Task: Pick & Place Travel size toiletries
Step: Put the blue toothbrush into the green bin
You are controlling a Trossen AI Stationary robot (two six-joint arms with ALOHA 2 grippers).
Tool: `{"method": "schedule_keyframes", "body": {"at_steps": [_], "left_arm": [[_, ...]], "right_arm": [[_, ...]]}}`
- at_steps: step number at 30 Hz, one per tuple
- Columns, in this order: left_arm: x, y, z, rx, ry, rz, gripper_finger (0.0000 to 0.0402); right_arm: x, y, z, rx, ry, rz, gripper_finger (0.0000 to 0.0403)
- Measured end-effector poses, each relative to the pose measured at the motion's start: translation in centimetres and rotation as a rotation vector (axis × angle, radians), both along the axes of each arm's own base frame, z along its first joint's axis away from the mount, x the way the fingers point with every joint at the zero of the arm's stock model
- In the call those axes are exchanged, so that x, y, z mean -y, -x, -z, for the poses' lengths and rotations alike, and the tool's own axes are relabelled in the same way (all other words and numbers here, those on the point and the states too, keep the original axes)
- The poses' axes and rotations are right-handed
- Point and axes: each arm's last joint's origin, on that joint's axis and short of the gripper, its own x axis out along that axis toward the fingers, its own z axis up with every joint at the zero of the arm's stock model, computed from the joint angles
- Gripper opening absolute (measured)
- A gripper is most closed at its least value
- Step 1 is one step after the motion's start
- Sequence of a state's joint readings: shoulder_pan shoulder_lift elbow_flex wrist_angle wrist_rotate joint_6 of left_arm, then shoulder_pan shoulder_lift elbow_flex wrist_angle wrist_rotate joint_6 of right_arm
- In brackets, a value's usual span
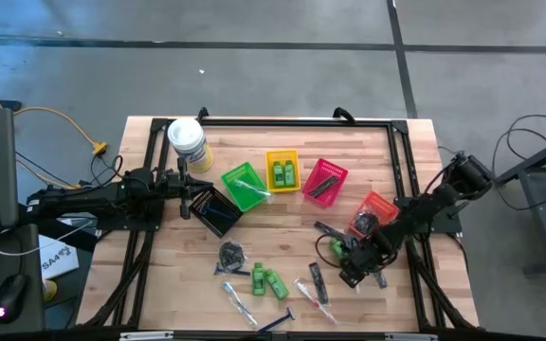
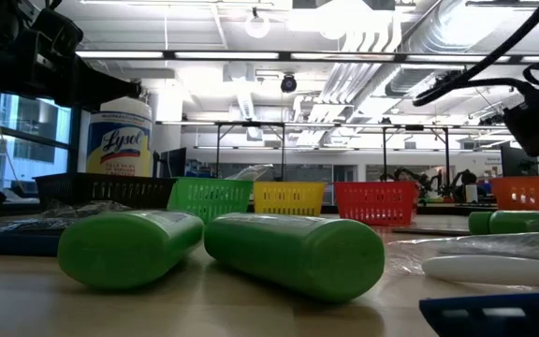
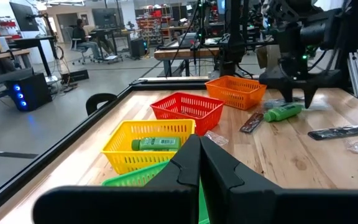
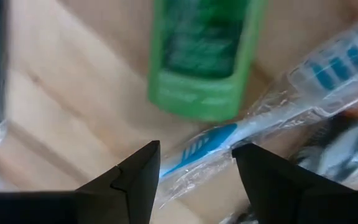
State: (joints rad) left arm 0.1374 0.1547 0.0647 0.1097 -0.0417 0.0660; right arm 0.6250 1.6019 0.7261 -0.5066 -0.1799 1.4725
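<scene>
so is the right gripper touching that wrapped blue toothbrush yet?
Touching. In the right wrist view the open right gripper frames the wrapped toothbrush, with the right finger's tip against its wrapper.

Showing two matte-black jointed arms (image 1: 112, 194), each ending in angular black plastic fingers (image 4: 135, 180), trailing dark cables.

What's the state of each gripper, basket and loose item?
Left gripper: shut, empty, over the black basket.
Right gripper: open, over a wrapped toothbrush.
Yellow basket: holds green bottles.
Red basket: holds a dark item.
Two green bottles: lying loose.
</scene>
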Motion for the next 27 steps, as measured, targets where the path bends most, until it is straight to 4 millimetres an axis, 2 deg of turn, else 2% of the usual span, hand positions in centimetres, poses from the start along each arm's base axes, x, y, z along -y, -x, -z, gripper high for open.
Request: {"method": "schedule_keyframes", "body": {"at_steps": [5,9,21,24,27], "left_arm": [[0.0,0.0,0.0,0.003,0.014,0.001,0.0],[0.0,0.0,0.01,0.003,0.015,0.001,0.0],[0.0,0.0,0.01,0.003,0.015,0.001,0.0],[0.0,0.0,0.01,0.003,0.015,0.001,0.0],[0.0,0.0,0.01,0.003,0.015,0.001,0.0]], "right_arm": [[-0.1,-0.05,0.17,0.004,-0.012,-0.042,0.0202],[-0.02,0.04,0.15,0.015,-0.002,-0.06,0.0178],[-0.08,0.12,0.27,0.026,0.003,-0.072,0.0024],[-0.02,0.12,0.21,0.039,0.014,-0.09,0.0018],[0.15,0.15,0.0,0.062,0.033,-0.084,0.0037]]}}
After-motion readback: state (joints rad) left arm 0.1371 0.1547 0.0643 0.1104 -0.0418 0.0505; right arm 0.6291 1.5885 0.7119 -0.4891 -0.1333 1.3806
